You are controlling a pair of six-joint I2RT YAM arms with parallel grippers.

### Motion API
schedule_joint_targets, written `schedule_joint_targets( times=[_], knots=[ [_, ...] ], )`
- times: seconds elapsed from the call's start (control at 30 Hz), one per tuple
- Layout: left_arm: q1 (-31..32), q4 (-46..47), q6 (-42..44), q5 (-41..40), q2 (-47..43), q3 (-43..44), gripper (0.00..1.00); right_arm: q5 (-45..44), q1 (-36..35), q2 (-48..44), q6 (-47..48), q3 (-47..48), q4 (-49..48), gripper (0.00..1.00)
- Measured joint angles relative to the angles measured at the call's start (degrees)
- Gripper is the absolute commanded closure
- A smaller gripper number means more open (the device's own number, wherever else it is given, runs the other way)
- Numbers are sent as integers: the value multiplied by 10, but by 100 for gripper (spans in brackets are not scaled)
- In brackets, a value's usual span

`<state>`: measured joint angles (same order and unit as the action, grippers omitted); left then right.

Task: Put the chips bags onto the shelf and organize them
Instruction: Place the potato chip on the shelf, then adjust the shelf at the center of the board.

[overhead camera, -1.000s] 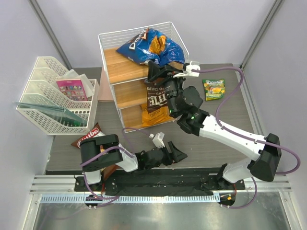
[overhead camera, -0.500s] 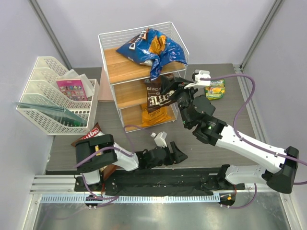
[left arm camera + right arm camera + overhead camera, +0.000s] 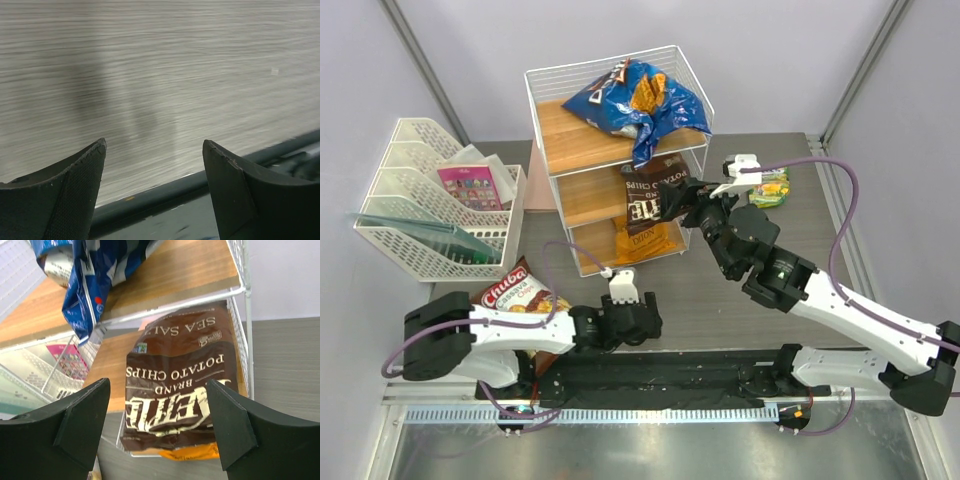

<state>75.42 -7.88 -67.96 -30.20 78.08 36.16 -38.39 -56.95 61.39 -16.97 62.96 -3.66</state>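
Grey wood-grain table (image 3: 700, 300) carries the white wire shelf (image 3: 565, 135) at its far side. The blue Doritos bag (image 3: 630, 105) lies on the top board, the dark brown Sea Salt bag (image 3: 175, 385) on the middle board with its end hanging over the front edge, and the orange bag (image 3: 645, 242) on the bottom. The green-yellow bag (image 3: 772, 188) lies on the table right of the shelf; the Chuba bag (image 3: 512, 292) lies front-left. The right gripper (image 3: 158, 384) faces the Sea Salt bag, jaws wide, holding nothing. The left gripper (image 3: 155, 145) gapes empty over bare table near the front rail.
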Motion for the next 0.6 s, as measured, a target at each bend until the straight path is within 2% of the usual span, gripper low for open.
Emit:
schedule_joint_targets(
  times=[0.37,0.6],
  knots=[
    [-1,-278,-36,-127,-223,0,17,-16,-2,-118,2,-25,133,14],
    [-9,-419,-33,-200,-248,72,8,-67,-2,-167,14,-25,203,12]
  ],
)
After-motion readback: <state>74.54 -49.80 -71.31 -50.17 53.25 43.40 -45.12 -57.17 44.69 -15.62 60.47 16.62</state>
